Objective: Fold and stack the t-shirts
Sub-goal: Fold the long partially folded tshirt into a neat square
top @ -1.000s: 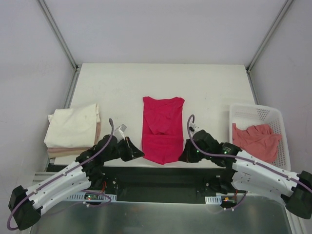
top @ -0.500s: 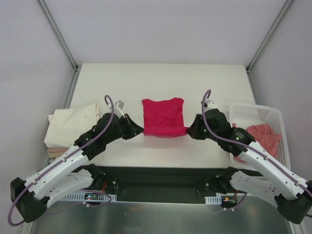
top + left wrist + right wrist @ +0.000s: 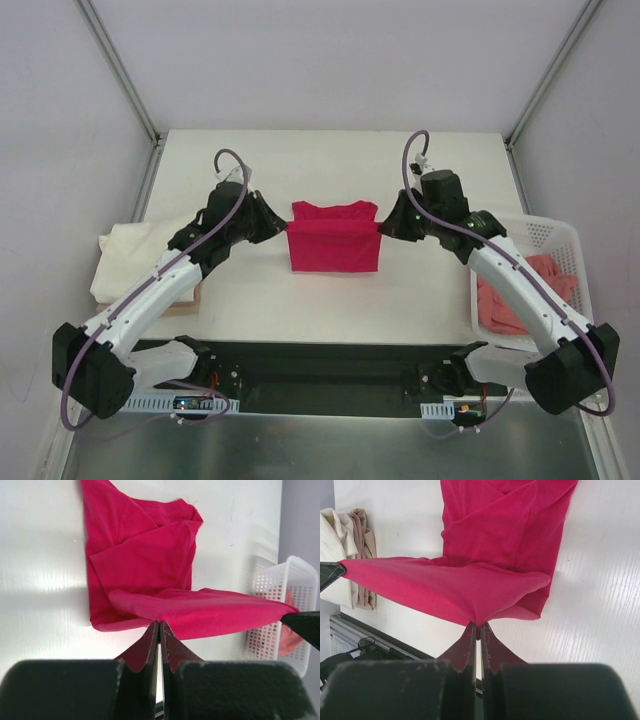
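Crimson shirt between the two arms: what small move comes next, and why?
Probably carry the hem on to the collar and lower it: the left end effector and right end effector pinch the hem of the crimson t-shirt, raised midway.

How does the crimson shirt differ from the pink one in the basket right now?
The crimson shirt lies on the table, one edge held up taut between the left gripper and right gripper; the salmon shirt sits crumpled in the basket, untouched. The crimson shirt is partly folded, the salmon shirt is not. Crimson is the deeper colour. Both are plain cloth.
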Motion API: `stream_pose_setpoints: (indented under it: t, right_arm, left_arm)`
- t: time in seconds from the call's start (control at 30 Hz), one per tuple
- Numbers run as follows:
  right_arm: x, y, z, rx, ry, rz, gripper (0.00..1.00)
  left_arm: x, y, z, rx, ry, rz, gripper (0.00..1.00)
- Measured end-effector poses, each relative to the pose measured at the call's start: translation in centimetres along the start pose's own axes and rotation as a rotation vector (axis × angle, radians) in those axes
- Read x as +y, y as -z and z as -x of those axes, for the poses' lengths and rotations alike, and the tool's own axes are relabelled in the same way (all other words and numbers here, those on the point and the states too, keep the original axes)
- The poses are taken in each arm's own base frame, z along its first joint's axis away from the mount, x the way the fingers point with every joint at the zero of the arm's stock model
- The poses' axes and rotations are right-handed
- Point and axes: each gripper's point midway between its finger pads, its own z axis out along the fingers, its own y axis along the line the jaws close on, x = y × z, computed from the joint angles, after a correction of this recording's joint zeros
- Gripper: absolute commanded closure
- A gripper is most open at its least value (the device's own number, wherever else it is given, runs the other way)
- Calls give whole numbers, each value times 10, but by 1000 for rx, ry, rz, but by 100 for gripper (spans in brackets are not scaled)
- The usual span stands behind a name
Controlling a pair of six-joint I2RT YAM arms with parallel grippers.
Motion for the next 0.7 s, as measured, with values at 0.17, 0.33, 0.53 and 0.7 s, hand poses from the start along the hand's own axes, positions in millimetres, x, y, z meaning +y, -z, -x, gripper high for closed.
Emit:
stream_pose_setpoints:
  t: [0.17,0.33,0.53,0.7]
  right_arm:
    - [-6,-18,10,38,-31,2,99]
    - [-15,-40,27,68,-75,7,99]
    - [-30,-76,44,113,-124,6,98]
    - [-47,-111,54,155,-164,0,94]
  left_arm:
    - [7,-25,14,18,-8,49,100]
    - [15,-51,27,44,-4,83,100]
    - [28,-90,44,80,13,117,100]
    - [42,-122,49,127,34,132,100]
